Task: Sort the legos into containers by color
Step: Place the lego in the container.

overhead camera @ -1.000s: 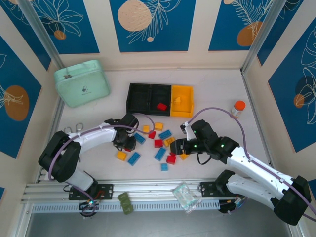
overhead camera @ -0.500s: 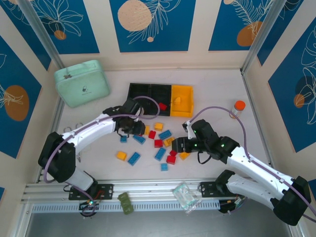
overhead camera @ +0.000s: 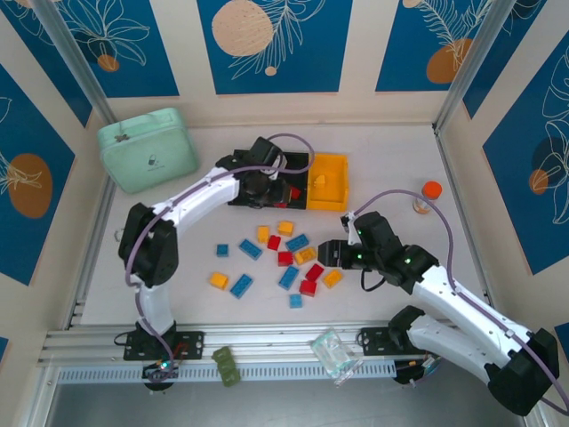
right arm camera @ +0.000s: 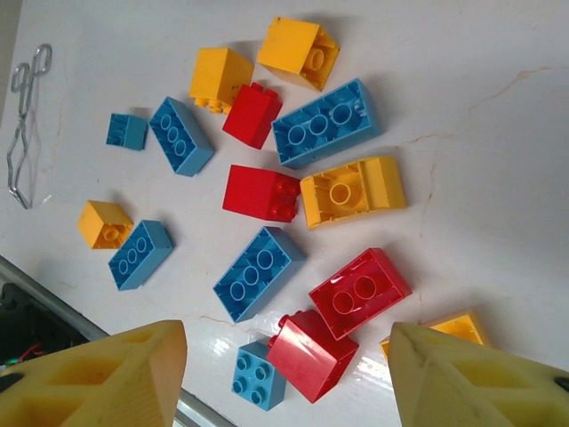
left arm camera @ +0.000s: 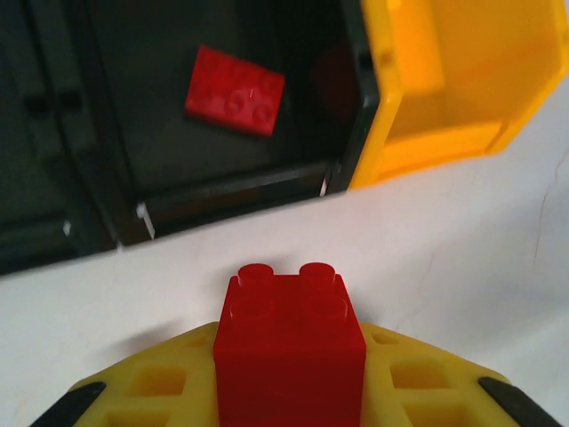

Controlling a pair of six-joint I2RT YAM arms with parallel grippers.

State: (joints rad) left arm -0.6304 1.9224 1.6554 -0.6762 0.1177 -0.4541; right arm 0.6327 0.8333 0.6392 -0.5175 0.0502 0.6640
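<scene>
Since a second ago the left arm has swung from the loose pile up to the containers point(overhead camera: 242, 178), while the right arm has barely shifted. The red brick point(left arm camera: 289, 338) sits studs-forward, pinched narrow between the pads of the left gripper point(overhead camera: 260, 184). It hangs at the near wall of the middle black bin point(left arm camera: 222, 191); we cannot tell whether it has cleared that wall. A flat red brick point(left arm camera: 234, 91) already lies in that bin, and a yellow brick point(overhead camera: 320, 179) lies in the yellow bin point(overhead camera: 336, 200). We see no blue in the left black bin, though the arm hides part of it. Outward, the loose pile point(overhead camera: 284, 258) lies on the table point(overhead camera: 178, 258): roughly fifteen blue, red and yellow-orange pieces. The right gripper point(overhead camera: 325, 253) hovers at the pile's right edge. Its fingers point(right arm camera: 124, 378) are spread about halfway with nothing between them. We judge the sort early: two placed, one in transit, all blue untouched.
</scene>
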